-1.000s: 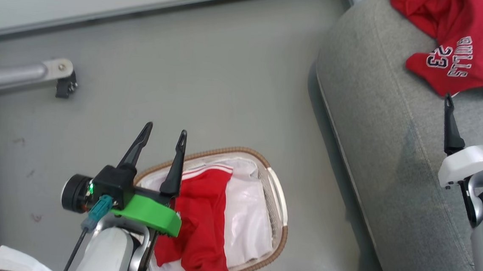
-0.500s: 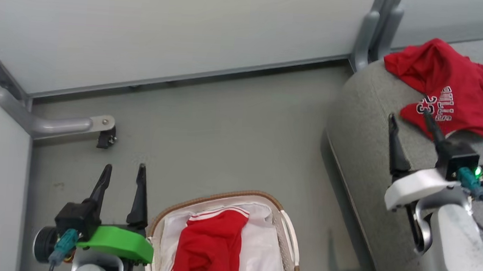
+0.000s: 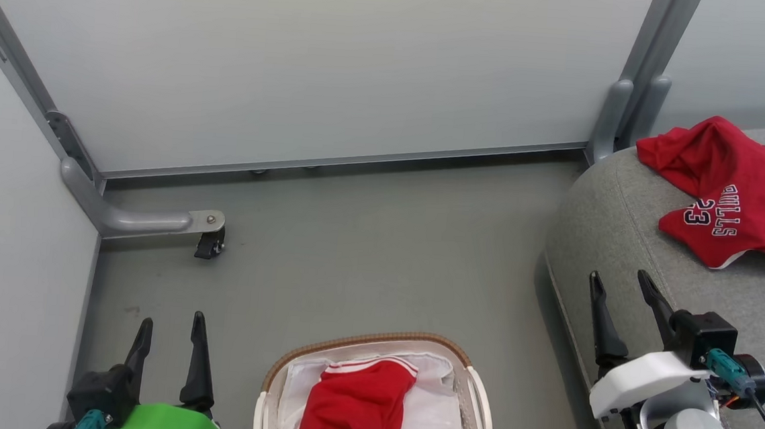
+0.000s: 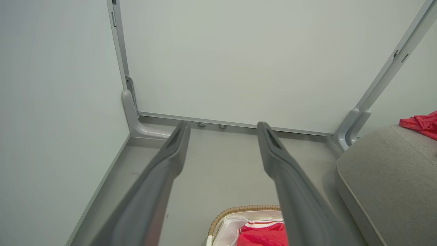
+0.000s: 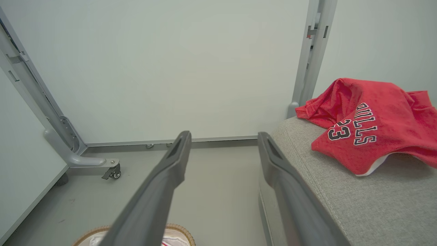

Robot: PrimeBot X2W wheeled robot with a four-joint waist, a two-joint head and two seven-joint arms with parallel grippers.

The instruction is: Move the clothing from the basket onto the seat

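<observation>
From the head, the left gripper and the right gripper are both spread and empty. The basket, cut off at the bottom edge, holds the striped red garment. The BULLS 23 garment lies on the seat, partly cropped. In the left wrist view the fingers hide part of the basket. In the right wrist view a sliver of its rim shows.

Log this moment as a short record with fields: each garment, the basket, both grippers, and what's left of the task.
jersey printed BULLS 23: crumpled on the seat
striped-edge garment: in the basket, on a white garment
basket place: on the floor, beside the seat, apart from it
left gripper: open, empty, left of the basket
right gripper: open, empty, at the seat's edge nearest the basket
task: one garment on the seat, two left to move
</observation>
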